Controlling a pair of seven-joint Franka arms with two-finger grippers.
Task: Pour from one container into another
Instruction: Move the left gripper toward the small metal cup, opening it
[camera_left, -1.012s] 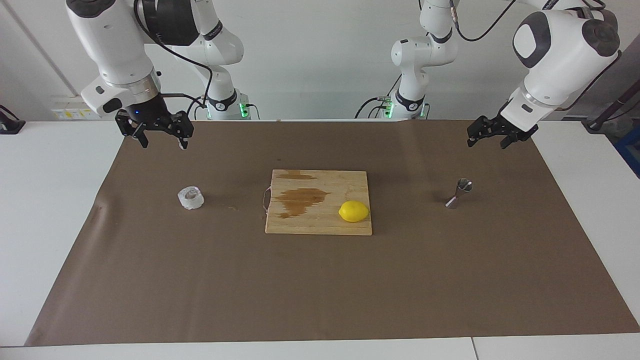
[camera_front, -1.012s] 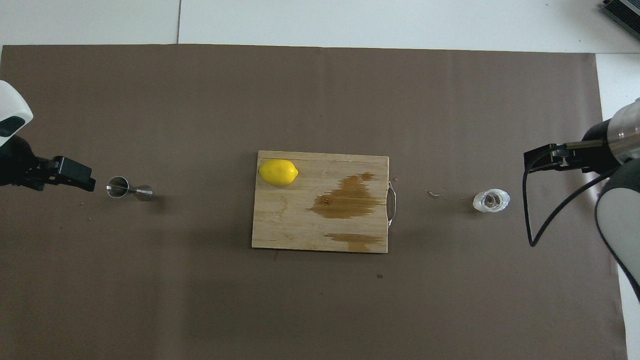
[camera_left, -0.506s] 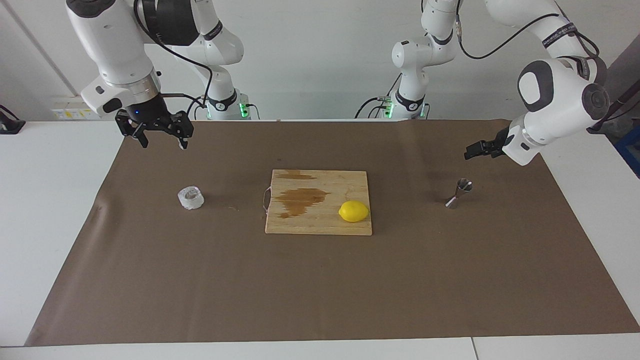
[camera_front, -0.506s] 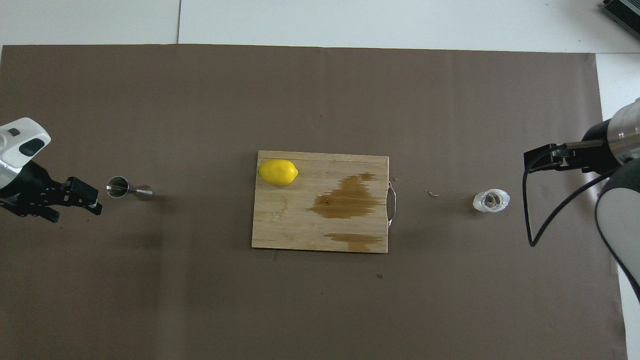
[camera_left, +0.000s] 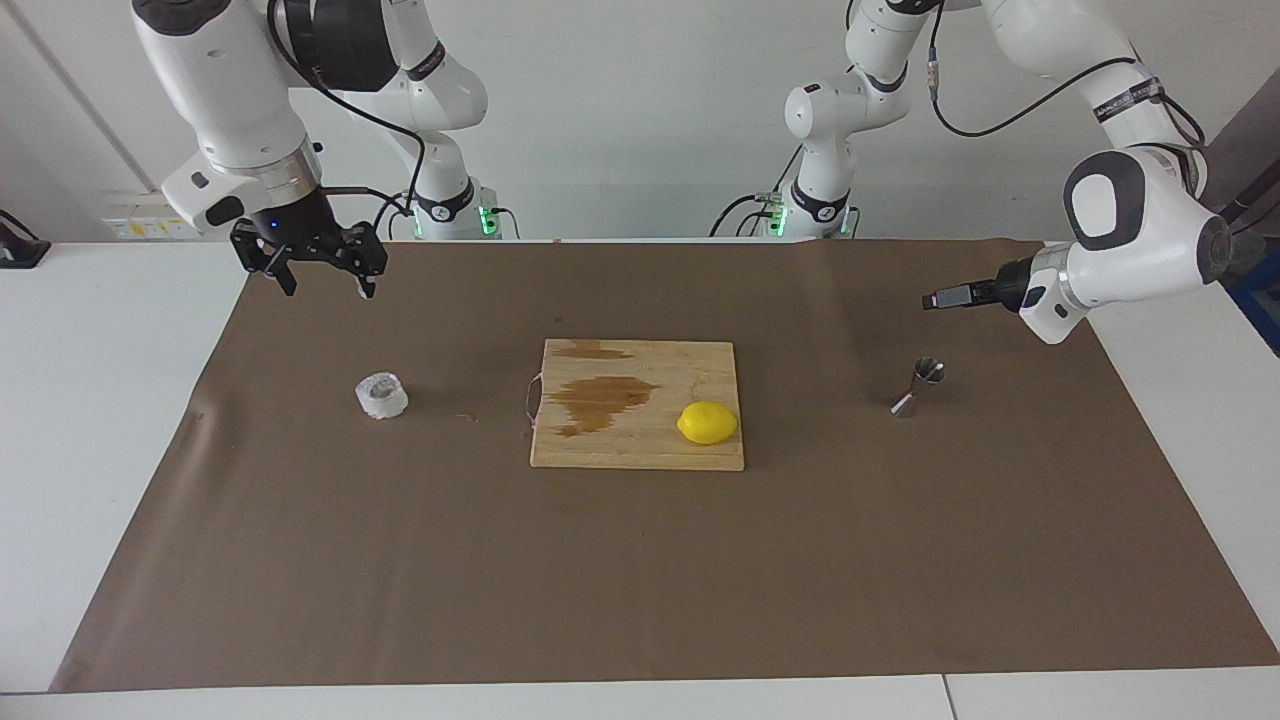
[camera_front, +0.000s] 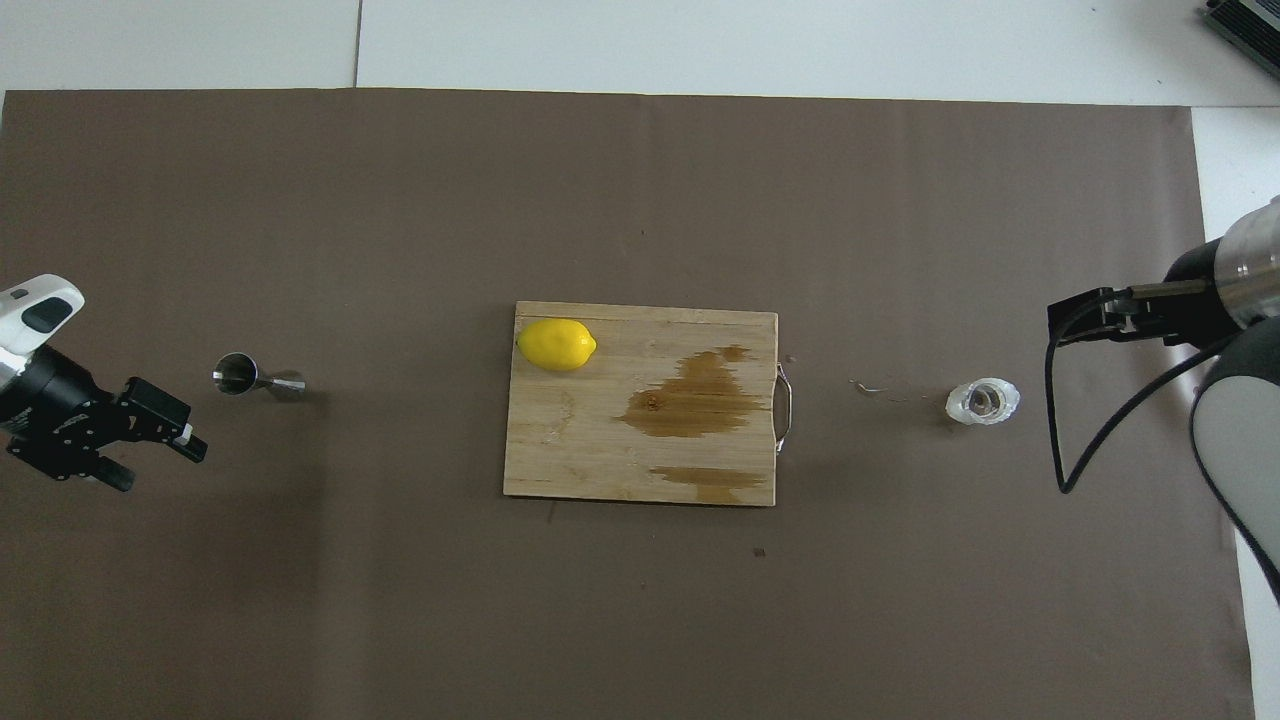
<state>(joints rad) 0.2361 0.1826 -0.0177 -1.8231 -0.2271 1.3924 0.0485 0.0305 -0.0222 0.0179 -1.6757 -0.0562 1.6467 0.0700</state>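
We take the cutting board as the middle of a clock, with twelve o'clock pointing away from the robots. Closest to the robots' end, the right gripper hangs with its fingers spread and empty over the edge of the brown paper, short of the cup. The left gripper hangs at a slant above the paper near the jigger, also open and holding nothing. The plastic cup stands on the paper at three o'clock from the board, and the steel jigger at nine o'clock, seemingly upright. They are well apart, with the board between them. A lemon lies on the board's corner at about ten o'clock, and dark stains mark the wood. No grasp has begun, so we judge that the task is at its start. Several things could go wrong from here. The jigger is slim and light, so a finger that meets it off centre may knock it over. The cup looks thin, so a hard squeeze may bend it and spill what is inside; we cannot tell how full it is. The jigger's mouth is small, so a fast tilt would pour beside it.
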